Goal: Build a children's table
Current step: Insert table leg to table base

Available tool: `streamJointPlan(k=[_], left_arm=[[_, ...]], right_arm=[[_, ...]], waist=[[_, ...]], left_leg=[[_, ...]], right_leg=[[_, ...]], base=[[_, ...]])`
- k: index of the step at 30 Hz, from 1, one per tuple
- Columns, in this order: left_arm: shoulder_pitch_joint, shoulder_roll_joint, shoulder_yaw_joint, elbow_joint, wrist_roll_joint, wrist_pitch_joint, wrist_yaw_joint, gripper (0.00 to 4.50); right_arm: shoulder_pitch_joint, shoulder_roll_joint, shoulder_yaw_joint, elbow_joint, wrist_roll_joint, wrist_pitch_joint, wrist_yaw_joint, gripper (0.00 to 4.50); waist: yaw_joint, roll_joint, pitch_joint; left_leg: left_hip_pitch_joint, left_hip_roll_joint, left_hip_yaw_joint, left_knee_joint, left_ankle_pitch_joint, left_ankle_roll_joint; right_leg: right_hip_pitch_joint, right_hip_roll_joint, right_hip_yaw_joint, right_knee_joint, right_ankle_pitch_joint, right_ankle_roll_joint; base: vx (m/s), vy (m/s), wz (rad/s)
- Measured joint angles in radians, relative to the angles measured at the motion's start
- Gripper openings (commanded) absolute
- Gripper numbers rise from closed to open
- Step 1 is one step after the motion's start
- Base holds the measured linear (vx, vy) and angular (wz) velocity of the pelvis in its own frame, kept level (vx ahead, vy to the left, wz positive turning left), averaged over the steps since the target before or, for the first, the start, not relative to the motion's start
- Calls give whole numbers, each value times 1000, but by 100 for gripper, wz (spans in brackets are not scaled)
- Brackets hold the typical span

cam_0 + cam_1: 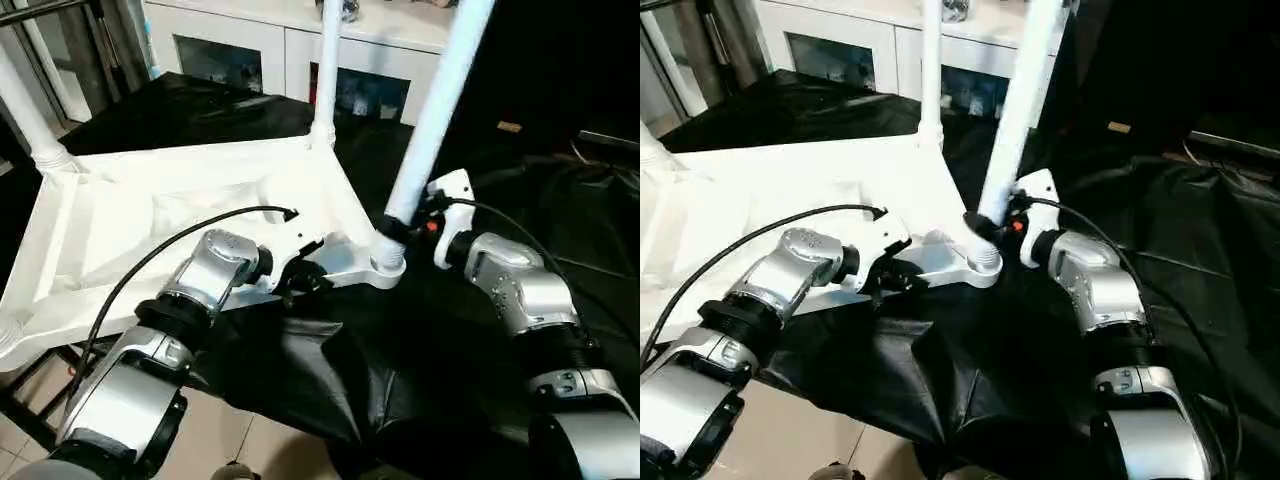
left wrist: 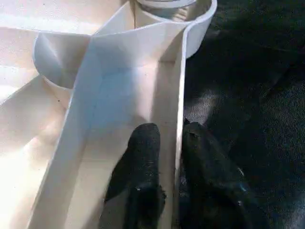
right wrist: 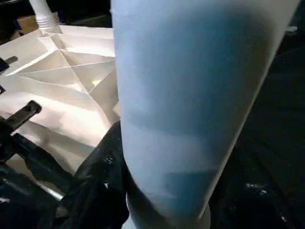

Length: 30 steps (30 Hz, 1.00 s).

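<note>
The children's table lies upside down: its white ribbed tabletop (image 1: 120,230) rests on a black cloth. A white leg (image 1: 435,110) stands in the near right corner socket (image 1: 385,262), leaning slightly. My right gripper (image 1: 400,228) is shut on this leg just above the socket; the leg (image 3: 190,95) looms close in the right wrist view. My left gripper (image 1: 305,272) is shut on the tabletop's near rim, a little left of that socket, one finger (image 2: 143,162) inside the rim wall and one outside. Two more legs stand in the back corner (image 1: 328,70) and the far left corner (image 1: 25,110).
A white glass-door cabinet (image 1: 290,40) stands behind the work. The black cloth (image 1: 330,370) hangs over the near edge, with tiled floor (image 1: 230,440) below. A black cable (image 1: 170,245) arcs over my left forearm.
</note>
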Motion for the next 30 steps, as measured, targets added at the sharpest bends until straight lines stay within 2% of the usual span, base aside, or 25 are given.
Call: streamJointPlan(k=[4, 10, 22, 30], left_arm=[[-2, -1, 1, 4, -2, -1, -5, 29], [-1, -2, 8, 12, -4, -14, -20, 1], [2, 1, 12, 10, -5, -16, -35, 0], [22, 17, 20, -18, -9, -16, -67, 0]], right_arm=[[0, 0, 22, -7, -1, 12, 9, 186], [0, -3, 27, -10, -5, 21, 9, 186], [-20, -32, 49, -3, -26, 76, 22, 186], [-30, -26, 51, 14, -21, 82, 30, 186]], waist=[[0, 0, 0], [-1, 0, 0], [-4, -1, 0], [-7, 0, 0]], left_leg=[[0, 0, 0, 0, 0, 0], [0, 0, 0, 1, 0, 0], [0, 0, 0, 1, 0, 0], [0, 0, 0, 0, 0, 0]], right_leg=[[0, 0, 0, 0, 0, 0], [0, 0, 1, 0, 0, 0], [0, 0, 1, 0, 0, 0], [0, 0, 0, 1, 0, 0]], base=[[0, 0, 0], [0, 0, 0], [0, 0, 0], [0, 0, 0]])
